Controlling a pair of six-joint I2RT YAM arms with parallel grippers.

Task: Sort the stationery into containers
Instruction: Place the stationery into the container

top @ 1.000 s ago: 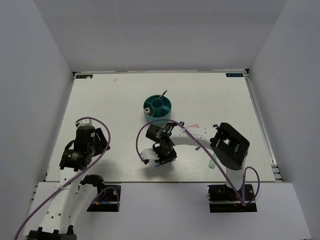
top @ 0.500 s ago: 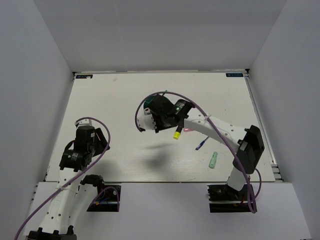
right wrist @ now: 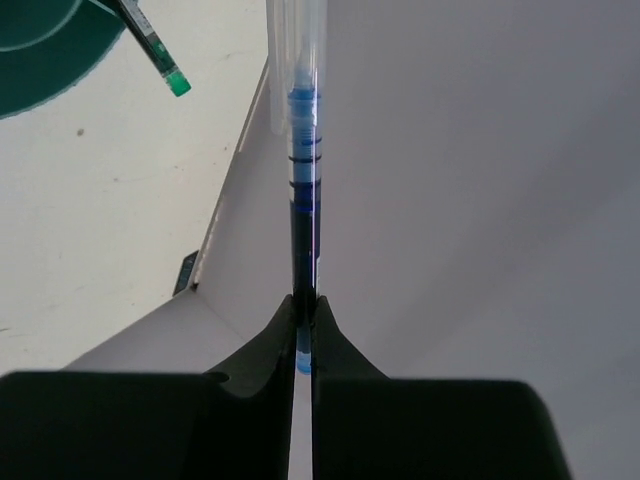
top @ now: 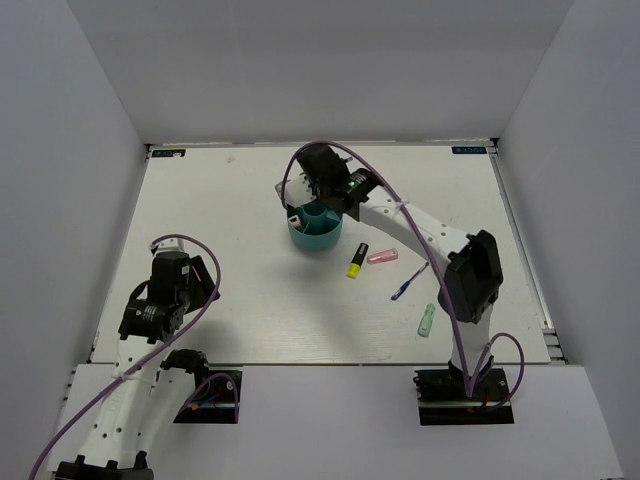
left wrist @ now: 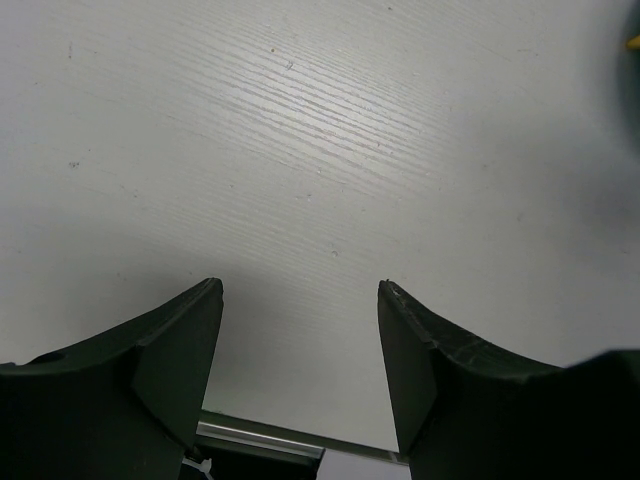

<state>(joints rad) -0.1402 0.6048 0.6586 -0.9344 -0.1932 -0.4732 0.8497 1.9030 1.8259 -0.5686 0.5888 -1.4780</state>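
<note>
The teal organiser (top: 318, 234) stands mid-table; its edge shows in the right wrist view (right wrist: 35, 50). A green marker (right wrist: 155, 48) sticks out of it. My right gripper (top: 308, 188) hangs above the organiser's far side. It is shut (right wrist: 303, 300) on a thin blue pen (right wrist: 302, 150) that points away from the jaws. A yellow highlighter (top: 356, 261), a pink piece (top: 382, 256), a second blue pen (top: 408, 284) and a mint piece (top: 427, 320) lie on the table to the right. My left gripper (left wrist: 300, 290) is open and empty, low over bare table (left wrist: 300, 120).
A small pale item (top: 296, 221) sits in a left compartment of the organiser. White walls enclose the table on three sides. The left arm (top: 165, 290) rests near the front left edge. The right arm's long link (top: 420, 235) spans above the loose items.
My right arm swung from the table's near middle up and back to above the organiser, carrying the blue pen. The loose items it had covered now show. The left arm has not moved.
</note>
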